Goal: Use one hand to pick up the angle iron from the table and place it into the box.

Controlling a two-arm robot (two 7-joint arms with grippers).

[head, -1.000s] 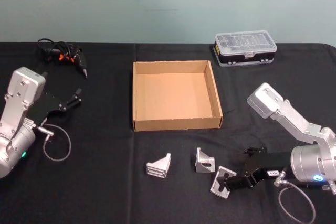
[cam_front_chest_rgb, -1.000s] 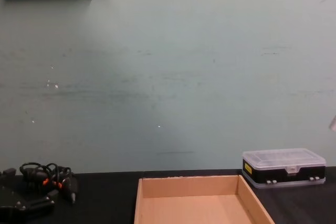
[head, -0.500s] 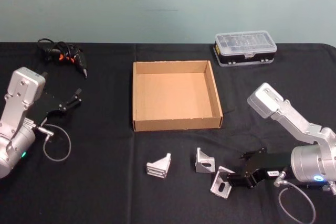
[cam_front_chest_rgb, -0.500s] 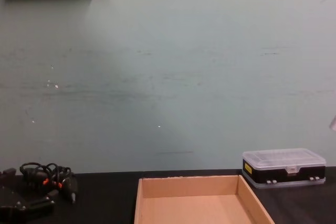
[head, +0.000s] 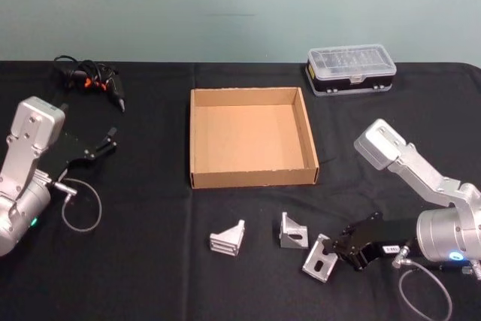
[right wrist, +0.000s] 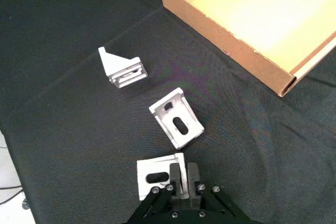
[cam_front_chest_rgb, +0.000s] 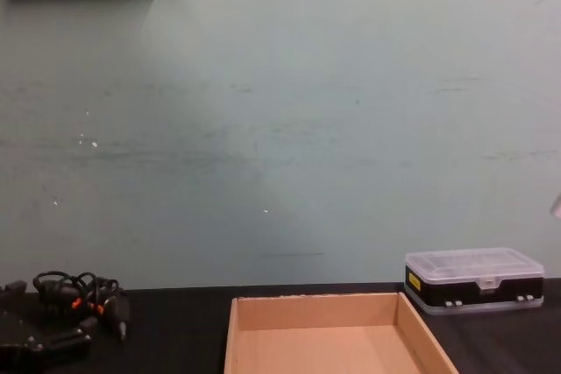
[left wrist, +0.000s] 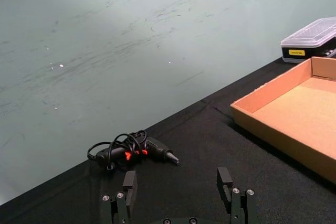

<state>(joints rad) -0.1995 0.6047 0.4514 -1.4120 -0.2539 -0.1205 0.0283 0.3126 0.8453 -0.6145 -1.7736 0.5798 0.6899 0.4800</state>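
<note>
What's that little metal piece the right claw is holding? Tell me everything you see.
It is a small silver-grey angle iron, two metal flanges meeting at a corner, one with an oval slot. The right gripper is shut on the other flange. It is tilted, at or above the black table, right of a like bracket without touching it, in front of the box.

The box (head: 192, 137) sits mid-table (head: 150, 261). Behind it, toward the far right corner, lies the plastic case (head: 351, 68), and near the far left corner lies the corded tool (head: 94, 80). Between the box and the near edge runs a row: the left angle iron (head: 228, 238), the middle angle iron (head: 293, 231), and just beside it the right angle iron (head: 319, 258), clamped by the right gripper (head: 336, 249), which reaches in from the right edge. The left gripper (head: 111, 140) hangs near the left edge, in front of the corded tool.
</note>
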